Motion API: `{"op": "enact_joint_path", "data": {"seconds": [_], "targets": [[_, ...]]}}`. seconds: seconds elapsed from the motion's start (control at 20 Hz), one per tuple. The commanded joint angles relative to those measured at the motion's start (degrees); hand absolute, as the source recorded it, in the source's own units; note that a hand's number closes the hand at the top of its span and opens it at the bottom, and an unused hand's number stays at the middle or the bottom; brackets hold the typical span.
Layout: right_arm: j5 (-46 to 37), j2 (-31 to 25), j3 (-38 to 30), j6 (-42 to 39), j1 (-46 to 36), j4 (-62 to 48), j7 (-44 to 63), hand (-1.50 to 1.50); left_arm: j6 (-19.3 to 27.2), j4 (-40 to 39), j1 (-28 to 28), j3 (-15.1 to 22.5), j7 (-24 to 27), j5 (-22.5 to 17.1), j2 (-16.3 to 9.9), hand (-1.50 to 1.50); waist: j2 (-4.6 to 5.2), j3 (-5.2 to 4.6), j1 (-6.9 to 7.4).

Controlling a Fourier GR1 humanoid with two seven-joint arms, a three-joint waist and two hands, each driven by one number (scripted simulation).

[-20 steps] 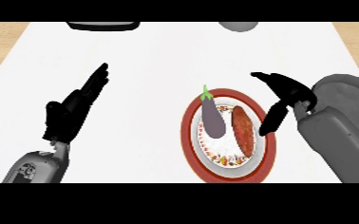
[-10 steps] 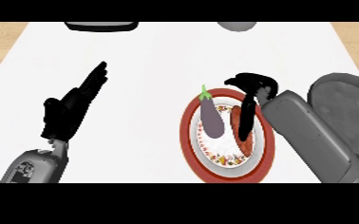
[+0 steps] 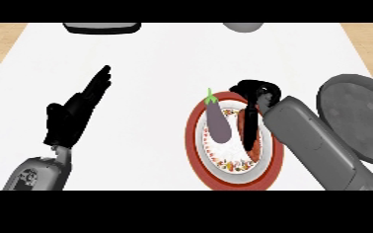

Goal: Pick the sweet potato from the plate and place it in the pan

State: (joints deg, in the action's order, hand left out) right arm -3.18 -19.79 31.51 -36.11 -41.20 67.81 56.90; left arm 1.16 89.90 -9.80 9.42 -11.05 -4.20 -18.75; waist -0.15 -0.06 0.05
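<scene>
Plate (image 3: 195,143), red-rimmed with a patterned white centre, sits lower right of centre on the white counter (image 3: 160,64). On it, left side: an eggplant (image 3: 218,124), purple, green stem pointing toward the top of the frame, lying lengthwise. Just right of the eggplant lies the sweet potato (image 3: 253,154), reddish-brown, also lengthwise; only slivers of it show along the fingers covering it. Right hand (image 3: 255,96) comes in from the lower right on a grey forearm, bent over the plate's upper right part; its fingers (image 3: 247,126) run down along the sweet potato and the thumb curls at the plate's top edge. Whether the fingers have closed round the sweet potato or merely lie on it cannot be told from this view. Sweet potato is on the plate, not lifted. Pan (image 3: 354,113), dark grey and round, at the right edge of the frame, partly behind the right forearm, just beside the plate. Left hand (image 3: 73,116) at the left of the frame, fingers straight and held together, pointing to the upper right, holding nothing, well apart from the plate. At the top edge: a dark flat object (image 3: 102,27) upper left, and a grey rounded object (image 3: 243,27) right of centre, both cut off.
</scene>
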Motion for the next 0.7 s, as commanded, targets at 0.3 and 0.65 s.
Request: {"op": "enact_joint_path", "data": {"seconds": [0.3, 0.65], "targets": [[-4.86, 1.17, 2.24, -2.6, 3.74, 0.67, 5.64, -1.5, 0.05, 3.71, 2.83, 0.16, -1.02, 2.13, 1.56, 0.0, 0.01, 0.06, 0.14], [-8.24, 2.18, 1.27, -2.66, 7.35, 5.55, 8.1, -1.5, -1.4, -0.96, -0.45, -2.44, 0.57, 2.7, 2.48, 0.0, 0.03, 0.03, -0.4]]}}
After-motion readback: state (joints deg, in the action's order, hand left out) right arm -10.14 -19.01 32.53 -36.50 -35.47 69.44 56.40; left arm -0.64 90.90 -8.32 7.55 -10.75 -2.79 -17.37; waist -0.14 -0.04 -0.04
